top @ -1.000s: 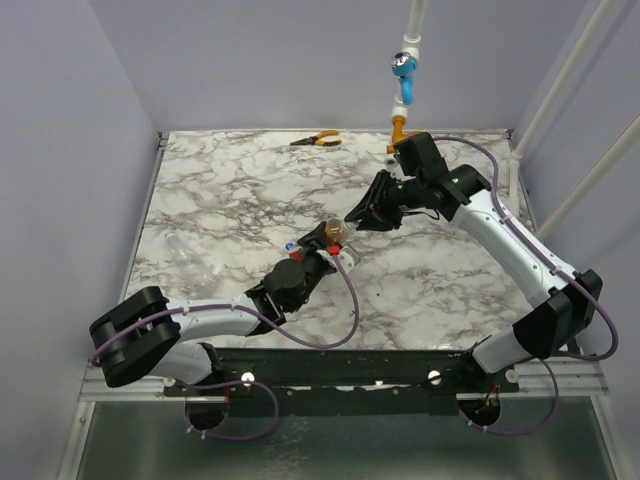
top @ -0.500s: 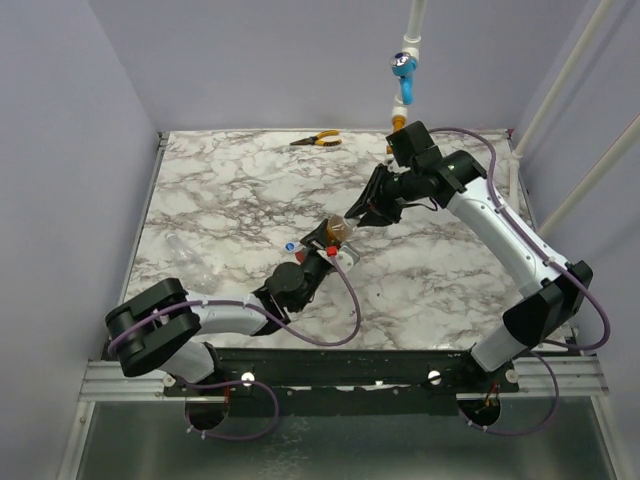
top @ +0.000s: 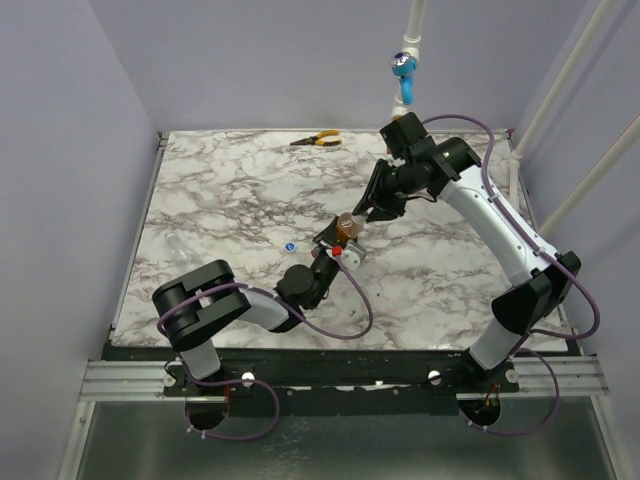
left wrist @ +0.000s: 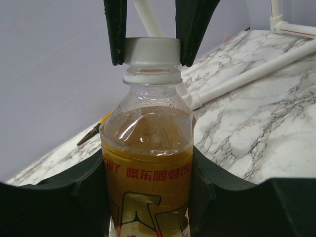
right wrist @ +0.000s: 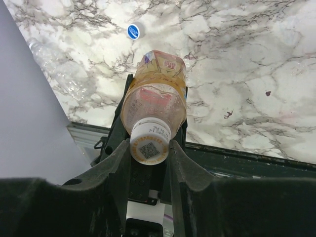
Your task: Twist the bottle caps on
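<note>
A clear bottle [left wrist: 148, 148] with amber contents and a red-lettered label stands upright in my left gripper [left wrist: 148, 173], which is shut on its body. In the top view the bottle [top: 346, 232] is held above the table's middle. A white bottle cap [right wrist: 149, 143] sits on its neck, and my right gripper [right wrist: 149, 148] is shut on that cap from above, one finger on each side. The left wrist view shows the same cap [left wrist: 151, 51] between the right gripper's dark fingers [left wrist: 116, 29]. A blue bottle cap [right wrist: 133, 30] lies loose on the marble [top: 290, 246].
An empty clear bottle [right wrist: 54, 69] lies on its side near the table's left edge [top: 185, 250]. Orange-handled pliers [top: 318, 139] lie at the back. A blue valve handle [top: 403, 66] on white piping hangs behind the table. White pipes [top: 560, 90] run along the right.
My left arm's elbow has swung to the right and the bottle has shifted slightly back and right. The right arm followed, its gripper staying at the cap.
</note>
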Controlling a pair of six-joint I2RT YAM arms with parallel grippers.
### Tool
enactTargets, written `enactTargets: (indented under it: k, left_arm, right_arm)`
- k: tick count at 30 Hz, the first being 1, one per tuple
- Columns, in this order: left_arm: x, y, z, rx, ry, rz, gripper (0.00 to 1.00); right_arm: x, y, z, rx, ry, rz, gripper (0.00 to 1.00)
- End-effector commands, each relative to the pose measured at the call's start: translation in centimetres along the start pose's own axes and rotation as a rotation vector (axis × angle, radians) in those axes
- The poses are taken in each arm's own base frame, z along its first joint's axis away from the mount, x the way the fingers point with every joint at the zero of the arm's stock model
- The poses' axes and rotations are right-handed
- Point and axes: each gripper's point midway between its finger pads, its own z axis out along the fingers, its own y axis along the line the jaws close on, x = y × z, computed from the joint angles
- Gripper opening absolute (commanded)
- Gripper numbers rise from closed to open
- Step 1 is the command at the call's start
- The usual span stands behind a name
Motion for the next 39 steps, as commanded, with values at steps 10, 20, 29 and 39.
enactTargets:
  k: [10,20,29,39]
  left_arm:
    - [-5.8,-2.0,0.3,0.071,-0.225,-0.131,0.23]
    - [-5.4,-2.5,0.4,0.081,-0.212,-0.138,0.23]
    - [-5.5,-2.2,-0.4,0.091,-0.211,-0.182,0.23]
    - [-6.5,-1.7,-2.0,0.155,-0.167,-0.286,0.23]
  right_arm:
    - [-2.6,1.3,0.9,-0.006,-0.101,-0.023,0.4]
    - [-3.2,1.8,-0.5,-0.009,-0.138,-0.035,0.51]
    - [-4.5,1.0,-2.1,0.017,-0.232,-0.068,0.73]
    - [-5.8,2.4,-7.1,-0.203,-0.487,-0.405,0.92]
